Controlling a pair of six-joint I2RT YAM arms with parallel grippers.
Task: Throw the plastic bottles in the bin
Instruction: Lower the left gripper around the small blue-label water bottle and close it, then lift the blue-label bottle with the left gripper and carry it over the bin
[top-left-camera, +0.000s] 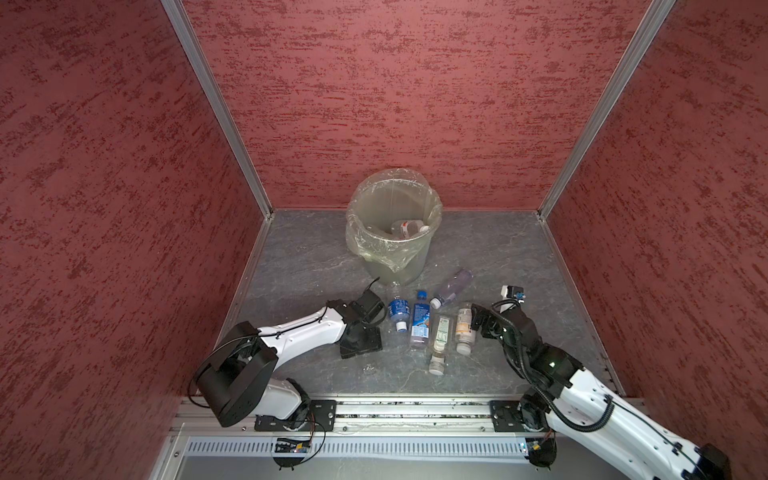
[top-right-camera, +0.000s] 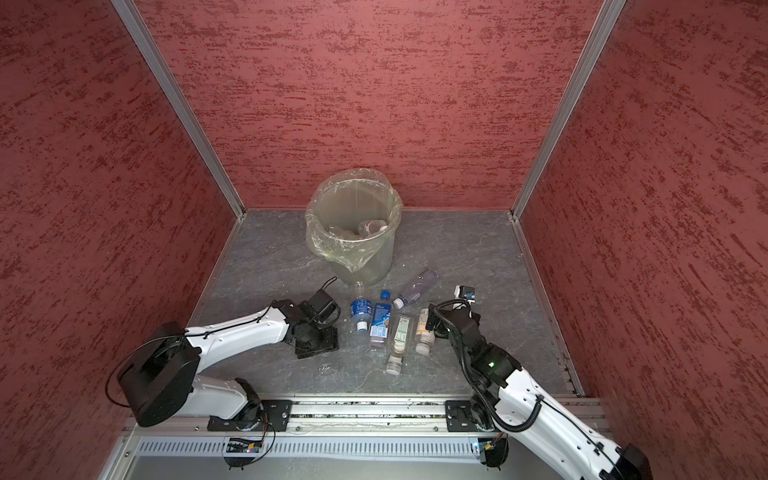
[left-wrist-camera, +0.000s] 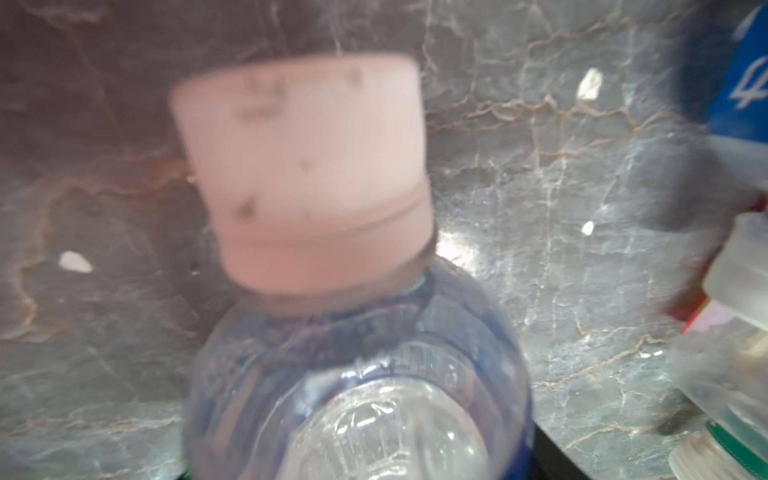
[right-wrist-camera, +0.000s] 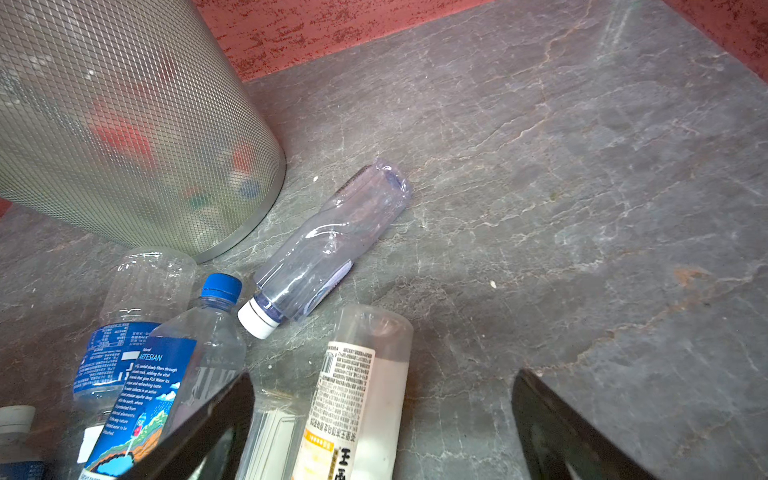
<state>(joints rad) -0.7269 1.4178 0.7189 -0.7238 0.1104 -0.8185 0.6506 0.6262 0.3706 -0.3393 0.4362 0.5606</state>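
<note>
The grey marbled bench (top-left-camera: 311, 257) carried everything. The bin (top-left-camera: 392, 249) stood upright near the middle of the far edge, with a clear bag (top-left-camera: 365, 239) folded over its rim. At least one red-and-white-labelled bottle (top-left-camera: 409, 227) lay at its bottom.

The left gripper (top-left-camera: 376, 311) hung low over the bench, just beside the blue-labelled bottle (top-left-camera: 397, 309) on the side towards the left edge. The left wrist view was filled by another bottle's shoulder and white cap (left-wrist-camera: 303, 174), blurred and very near. Only the fingertips showed there, so it could not be told whether the gripper clasped the bottle or only stood at it.

The right gripper (right-wrist-camera: 384, 376) had its fingers spread wide and gripped nothing. The yellow-labelled bottle (right-wrist-camera: 357, 395) lay on the bench between them, well apart from one finger (right-wrist-camera: 561, 424).

Five bottles lay on their sides in a cluster about the middle of the bench, between the bin and the near edge. The blue-labelled bottle pointed its cap at the near edge, its base close to the bin's foot. Just beside it the blue-capped bottle (top-left-camera: 419, 322) pointed its cap towards the bin. Next came the green-labelled bottle (top-left-camera: 439, 338), reaching nearest the near edge, then the yellow-labelled one. The unlabelled clear bottle (top-left-camera: 452, 286) lay slantwise nearer the bin, its white cap towards the cluster.
</note>
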